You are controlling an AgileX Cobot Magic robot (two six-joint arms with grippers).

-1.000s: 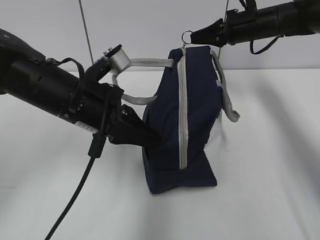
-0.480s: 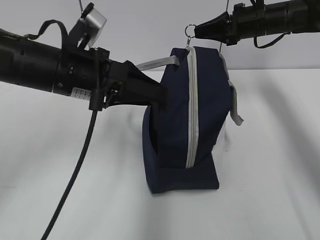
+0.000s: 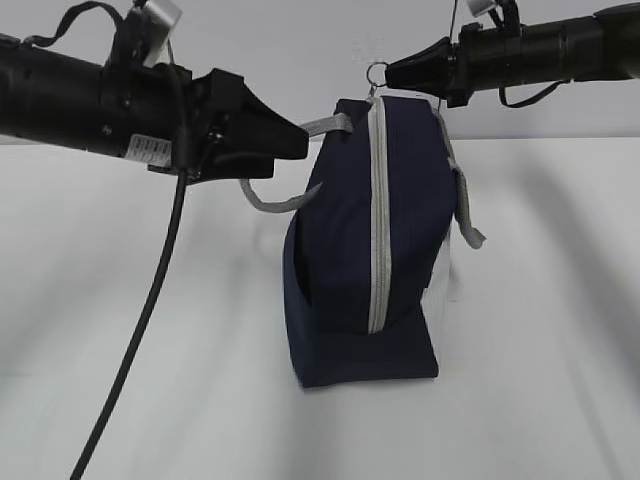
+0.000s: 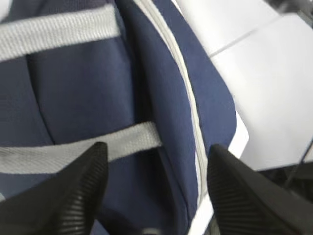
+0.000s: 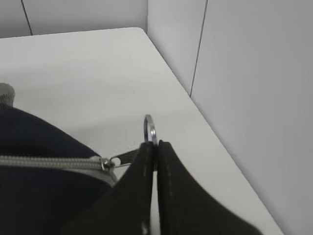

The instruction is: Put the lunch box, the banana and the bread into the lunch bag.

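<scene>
The navy lunch bag [image 3: 360, 250] stands upright on the white table, its grey zipper [image 3: 378, 210] shut along the side facing the camera. My right gripper [image 3: 392, 71] is shut on the zipper's ring pull [image 5: 150, 129] at the bag's top. My left gripper [image 3: 295, 147] is open at the bag's upper left, next to a grey strap handle [image 3: 270, 200]. In the left wrist view its jaws [image 4: 156, 152] stand wide apart over the bag's fabric [image 4: 88, 93] and a strap [image 4: 73, 152]. The lunch box, banana and bread are out of view.
The white table [image 3: 540, 330] spreads round the bag. A black cable [image 3: 140, 330] hangs from the left arm toward the front. A white wall [image 5: 244, 73] stands close behind the table's far edge.
My left gripper has risen from low against the bag's left side to its upper left and drawn back from it. The right gripper has kept its hold on the ring pull.
</scene>
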